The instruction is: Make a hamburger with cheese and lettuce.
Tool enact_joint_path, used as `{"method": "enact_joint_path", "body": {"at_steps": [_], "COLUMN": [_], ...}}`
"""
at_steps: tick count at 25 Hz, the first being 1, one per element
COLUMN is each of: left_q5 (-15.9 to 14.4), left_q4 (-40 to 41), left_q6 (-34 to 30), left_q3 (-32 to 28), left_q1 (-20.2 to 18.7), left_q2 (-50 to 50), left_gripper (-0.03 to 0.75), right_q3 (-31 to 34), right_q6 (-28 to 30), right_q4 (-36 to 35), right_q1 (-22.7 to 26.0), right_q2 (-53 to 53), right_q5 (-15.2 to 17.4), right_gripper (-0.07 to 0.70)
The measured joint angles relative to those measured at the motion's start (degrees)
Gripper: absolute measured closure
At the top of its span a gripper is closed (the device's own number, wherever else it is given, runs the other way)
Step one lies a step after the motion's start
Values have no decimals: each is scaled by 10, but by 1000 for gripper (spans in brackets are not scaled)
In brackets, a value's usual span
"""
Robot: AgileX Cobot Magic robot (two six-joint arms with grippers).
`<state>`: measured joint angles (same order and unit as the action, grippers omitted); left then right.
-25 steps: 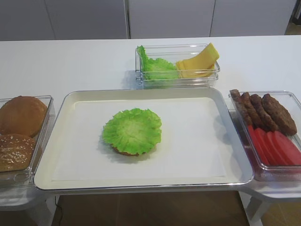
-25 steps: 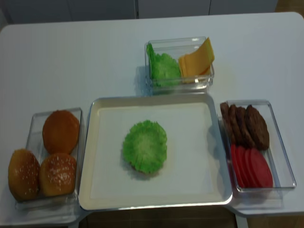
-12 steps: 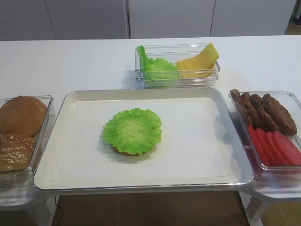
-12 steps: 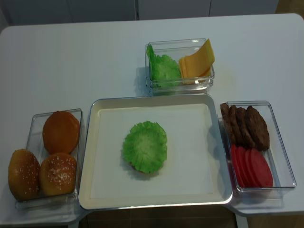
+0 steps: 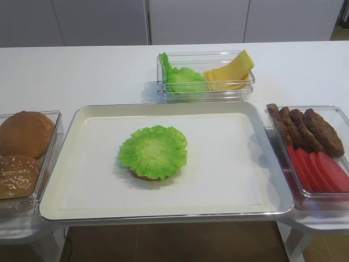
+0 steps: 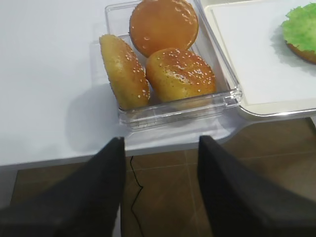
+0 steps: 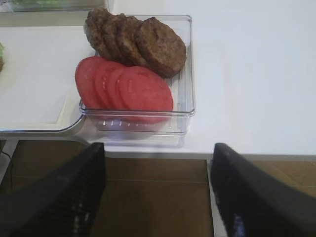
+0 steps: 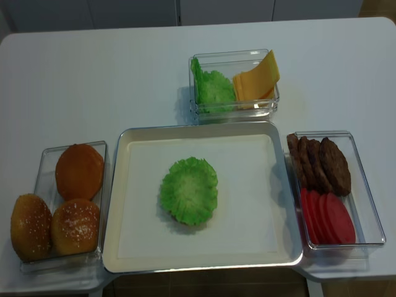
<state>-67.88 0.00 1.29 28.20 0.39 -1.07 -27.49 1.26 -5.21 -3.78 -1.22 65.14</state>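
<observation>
White table (image 5: 82,71) carrying a tray (image 5: 262,158) with the hamburger (image 5: 143,175) near its centre, topped by a lettuce (image 5: 153,150) leaf that hides nearly all of the bun. Cheese (image 5: 232,72) untouched in rear bin (image 5: 163,90) beside spare lettuce; likely next: reach to rear bin, lift one slice, lay on leaf. Left claw (image 6: 160,192) and right claw (image 7: 158,197) both parked off the front table edge, open, holding nothing.

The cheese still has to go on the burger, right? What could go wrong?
The cheese slices lean stacked against each other in their box, so two might lift together. The lettuce lies loose on the bun and overhangs it; a slice dropped off-center could drag the leaf or slide off. Both grippers are open, just off the table's front edge.
</observation>
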Motion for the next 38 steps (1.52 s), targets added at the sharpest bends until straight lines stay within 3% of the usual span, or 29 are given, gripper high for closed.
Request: {"method": "enact_joint_path", "body": {"at_steps": [38], "left_q5": [0], "left_q4": [0], "left_q6": [0], "left_q3": [0], "left_q1": [0], "left_q2": [0], "left_gripper": [356], "right_q3": [0], "right_q6": [7], "right_q4": [0], "right_q1": [0], "right_q2": [0], "right_q5": [0], "right_gripper": [113]}}
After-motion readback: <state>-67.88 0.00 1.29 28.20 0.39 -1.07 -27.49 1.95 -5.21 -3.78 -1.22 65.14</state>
